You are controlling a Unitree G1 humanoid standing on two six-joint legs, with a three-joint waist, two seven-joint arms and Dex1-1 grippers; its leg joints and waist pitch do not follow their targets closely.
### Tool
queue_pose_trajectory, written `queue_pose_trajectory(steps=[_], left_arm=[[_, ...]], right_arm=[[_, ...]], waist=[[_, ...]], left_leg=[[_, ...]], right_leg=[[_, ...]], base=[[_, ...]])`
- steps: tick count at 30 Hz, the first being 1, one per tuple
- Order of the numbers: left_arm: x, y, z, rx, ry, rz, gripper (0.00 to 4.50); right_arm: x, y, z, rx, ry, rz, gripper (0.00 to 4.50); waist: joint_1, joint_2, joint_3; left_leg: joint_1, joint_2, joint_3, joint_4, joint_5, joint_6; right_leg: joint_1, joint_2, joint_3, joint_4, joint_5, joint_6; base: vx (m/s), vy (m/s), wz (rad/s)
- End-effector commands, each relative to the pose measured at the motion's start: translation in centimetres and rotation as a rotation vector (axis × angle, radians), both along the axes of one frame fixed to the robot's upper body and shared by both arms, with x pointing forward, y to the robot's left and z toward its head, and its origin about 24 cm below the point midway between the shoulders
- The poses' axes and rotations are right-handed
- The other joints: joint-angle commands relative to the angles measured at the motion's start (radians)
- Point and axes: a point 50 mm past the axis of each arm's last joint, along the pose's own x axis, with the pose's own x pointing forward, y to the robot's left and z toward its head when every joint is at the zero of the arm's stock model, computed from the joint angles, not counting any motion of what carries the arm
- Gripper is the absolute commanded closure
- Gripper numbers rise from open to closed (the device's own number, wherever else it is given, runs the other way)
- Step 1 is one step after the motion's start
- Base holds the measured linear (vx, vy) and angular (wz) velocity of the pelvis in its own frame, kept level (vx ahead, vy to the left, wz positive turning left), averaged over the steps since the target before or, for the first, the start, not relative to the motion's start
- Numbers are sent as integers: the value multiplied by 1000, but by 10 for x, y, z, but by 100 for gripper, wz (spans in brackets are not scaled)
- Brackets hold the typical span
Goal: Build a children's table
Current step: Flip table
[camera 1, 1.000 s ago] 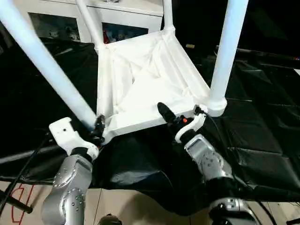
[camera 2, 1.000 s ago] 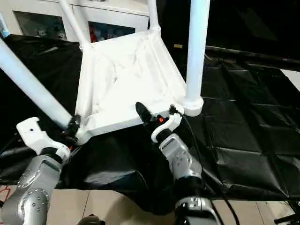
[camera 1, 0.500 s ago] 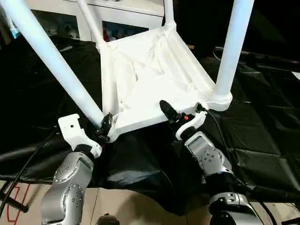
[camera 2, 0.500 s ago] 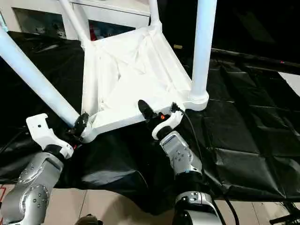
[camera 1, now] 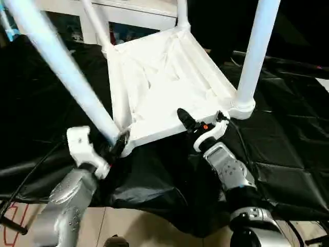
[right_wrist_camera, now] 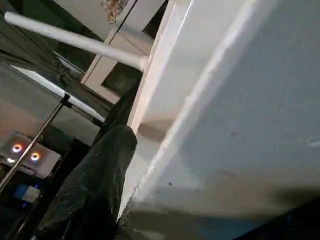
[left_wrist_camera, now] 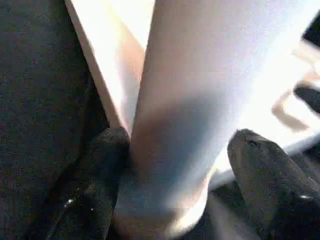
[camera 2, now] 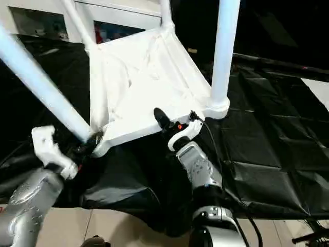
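Observation:
The children's table (camera 1: pixel 154 92) lies upside down and tilted on black cloth, ribbed underside up, all four white legs rising from its corners. My left gripper (camera 1: pixel 119 146) sits at the near left corner, astride the base of that leg (left_wrist_camera: pixel 190 100). One of its fingers (left_wrist_camera: pixel 100 180) touches the leg and the other stands slightly off it, so it is open. My right gripper (camera 1: pixel 198 128) is on the table's near edge, close to the near right leg (camera 1: pixel 254 51). Its upper finger (right_wrist_camera: pixel 95 190) lies over the rim (right_wrist_camera: pixel 240 100); the lower finger is hidden beneath.
Black cloth (camera 1: pixel 288 144) covers the low work surface and hangs over its front edge towards the beige floor (camera 1: pixel 128 231). A white cabinet with glass doors (camera 1: pixel 133 15) stands behind the table. A cable (camera 1: pixel 31 175) runs along the left.
My left gripper's fingers have spread wider around the leg's base, and that arm has shifted a little. The right gripper keeps its place on the near edge. The camera has moved slightly.

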Motion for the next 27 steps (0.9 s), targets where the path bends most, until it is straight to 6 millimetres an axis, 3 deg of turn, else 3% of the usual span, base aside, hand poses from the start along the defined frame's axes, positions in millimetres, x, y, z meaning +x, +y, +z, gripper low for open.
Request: queue_pose_trajectory(steps=[1,2,3,5,9,11,12,16,21,22,27], left_arm=[[-5,-8,-2,5,13,-96,56],[-7,-7,-2,23,16,-113,47],[-13,-4,-3,72,24,-153,33],[-20,0,-1,102,33,-168,19],[-28,-2,5,131,26,-233,2],[-34,-6,7,222,21,-314,2],[-34,-7,8,234,14,-317,0],[-30,-14,22,259,-49,-350,0],[-31,-25,38,253,-98,-431,0],[-34,-31,47,276,-121,-503,0],[-31,-39,66,300,-194,-544,0]], right_arm=[[12,-16,22,-124,-115,-59,198],[12,-18,24,-132,-120,-66,198],[14,-23,27,-163,-127,-83,198],[16,-29,32,-221,-138,-97,198],[18,-38,41,-269,-165,-134,198],[18,-48,48,-314,-184,-183,198],[18,-50,48,-321,-184,-189,198],[17,-59,51,-382,-196,-216,199],[16,-68,54,-462,-180,-264,200],[14,-69,55,-517,-188,-275,200],[7,-71,54,-641,-196,-291,204]], waist=[[-3,12,-57],[-4,11,-56],[-2,17,-55],[-5,12,-55],[2,15,-50],[5,11,-48],[7,14,-48],[11,12,-50],[12,9,-52],[13,15,-54],[10,17,-51]], left_leg=[[22,35,-12,-75,-51,-38],[23,36,-11,-76,-62,-40],[23,35,-13,-77,-68,-43],[23,36,-12,-78,-79,-45],[29,39,-11,-83,-120,-60],[28,38,-11,-85,-140,-65],[31,38,-10,-86,-145,-66],[29,36,-10,-85,-144,-85],[27,33,-9,-82,-124,-85],[27,30,-9,-78,-101,-82],[25,29,-9,-79,-113,-103]], right_leg=[[20,-64,44,-55,101,-96],[19,-63,45,-55,94,-97],[19,-64,44,-55,88,-97],[20,-63,44,-55,77,-93],[13,-64,45,-59,23,-95],[12,-64,46,-63,-22,-75],[10,-63,47,-64,-33,-65],[10,-62,47,-62,-15,-61],[12,-61,47,-57,14,-63],[12,-58,46,-54,37,-59],[12,-55,46,-54,31,-49]], base=[[0,0,0],[0,0,0],[0,0,0],[0,0,0],[0,0,0],[0,0,0],[0,0,0],[0,0,0],[0,0,0],[0,0,0],[0,0,0]])
